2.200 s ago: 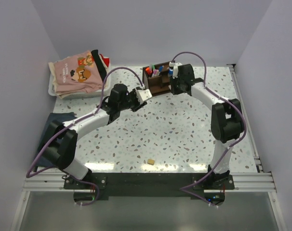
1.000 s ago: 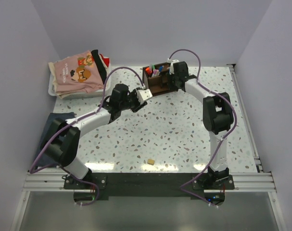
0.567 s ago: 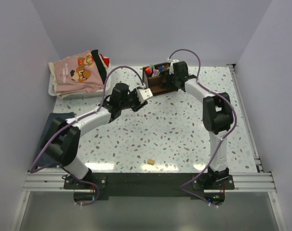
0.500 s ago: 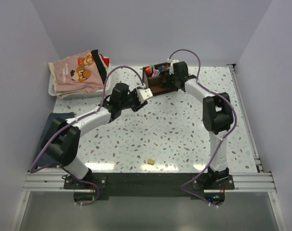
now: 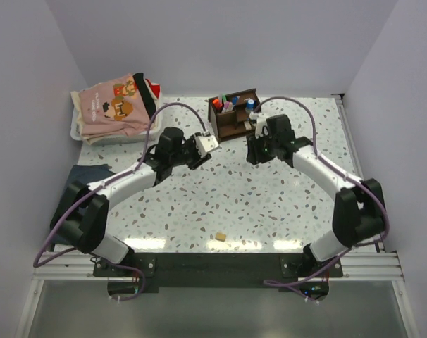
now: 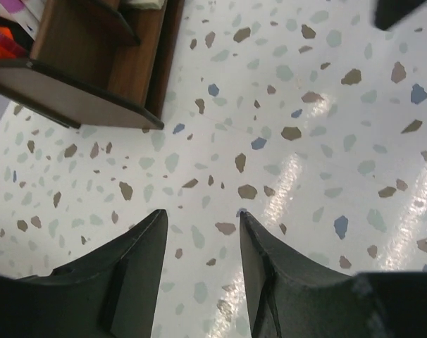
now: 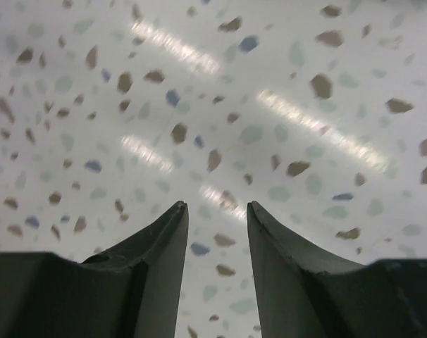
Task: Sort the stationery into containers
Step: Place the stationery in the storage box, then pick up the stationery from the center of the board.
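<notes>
The dark brown wooden organizer (image 5: 234, 121) stands at the back middle of the table. Several pens and markers (image 5: 227, 104) stand upright in its compartments: orange, pink and blue-capped ones. In the left wrist view the organizer (image 6: 101, 67) fills the upper left corner, with an orange marker (image 6: 2, 46) showing at its edge. My left gripper (image 5: 212, 146) (image 6: 201, 213) hovers open just left of and nearer than the organizer, with nothing between its fingers. On the organizer's right and nearer side, my right gripper (image 5: 253, 153) (image 7: 215, 205) is open over bare terrazzo, empty.
A white tray (image 5: 77, 129) of folded clothes sits at the back left. A dark blue cloth (image 5: 87, 176) lies by the left edge. Near the front middle lies a small tan block (image 5: 218, 239). A dark piece of the right arm (image 6: 397, 10) shows in the left wrist view.
My right gripper has opened and pulled back from the organizer toward the near right. The left gripper has drawn slightly away from the organizer.
</notes>
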Controlling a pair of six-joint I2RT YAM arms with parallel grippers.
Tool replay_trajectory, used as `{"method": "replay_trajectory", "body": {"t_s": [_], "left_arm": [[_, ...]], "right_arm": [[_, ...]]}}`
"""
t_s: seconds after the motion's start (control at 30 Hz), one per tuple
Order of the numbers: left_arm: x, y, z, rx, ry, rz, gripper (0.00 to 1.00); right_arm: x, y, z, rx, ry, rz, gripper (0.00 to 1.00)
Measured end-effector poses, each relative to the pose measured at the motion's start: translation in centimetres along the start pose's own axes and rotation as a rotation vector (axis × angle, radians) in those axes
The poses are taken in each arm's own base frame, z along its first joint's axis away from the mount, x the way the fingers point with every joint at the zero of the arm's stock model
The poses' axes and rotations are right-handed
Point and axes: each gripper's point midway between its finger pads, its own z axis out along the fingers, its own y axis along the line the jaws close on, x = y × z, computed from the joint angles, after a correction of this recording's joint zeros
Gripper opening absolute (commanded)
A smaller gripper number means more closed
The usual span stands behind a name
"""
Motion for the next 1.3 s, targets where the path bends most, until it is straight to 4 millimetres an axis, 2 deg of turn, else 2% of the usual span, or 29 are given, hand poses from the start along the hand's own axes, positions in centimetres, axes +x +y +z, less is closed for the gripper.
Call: {"method": "replay_trajectory", "body": {"t_s": [0.1,0.23,0.33,0.4,0.53,0.7,0.83,1.1,1.3], "left_arm": [[1.9,-1.1,-0.9,0.009,0.039,-0.018,0.51],[4.9,-2.6,-2.0,0.022,0.093,-0.046,0.51],[7.4,-3.2,-2.7,0.013,0.139,-0.076,0.51],[8.3,-2.9,-3.0,-0.006,0.153,-0.094,0.52],[8.6,-1.3,-3.7,-0.082,0.132,-0.104,0.52],[6.7,1.1,-5.2,-0.174,0.066,-0.082,0.52],[5.6,2.2,-6.0,-0.216,0.029,-0.074,0.52],[4.3,2.9,-7.3,-0.256,-0.019,-0.066,0.52],[4.3,2.6,-8.0,-0.273,-0.04,-0.071,0.52]], "right_arm": [[4.5,4.8,-2.3,-0.091,0.008,-0.126,0.48],[10.1,10.3,-4.3,-0.186,0.031,-0.304,0.5],[12.4,13.3,-5.0,-0.214,0.042,-0.392,0.53],[13.4,14.4,-5.2,-0.214,0.049,-0.423,0.54],[15.0,15.9,-5.4,-0.19,0.061,-0.461,0.58],[17.1,17.5,-5.4,-0.209,0.097,-0.488,0.6],[18.6,18.1,-5.0,-0.224,0.142,-0.508,0.62],[21.1,17.6,-3.7,-0.2,0.245,-0.532,0.6],[21.4,17.7,-3.2,-0.185,0.281,-0.538,0.6]]}}
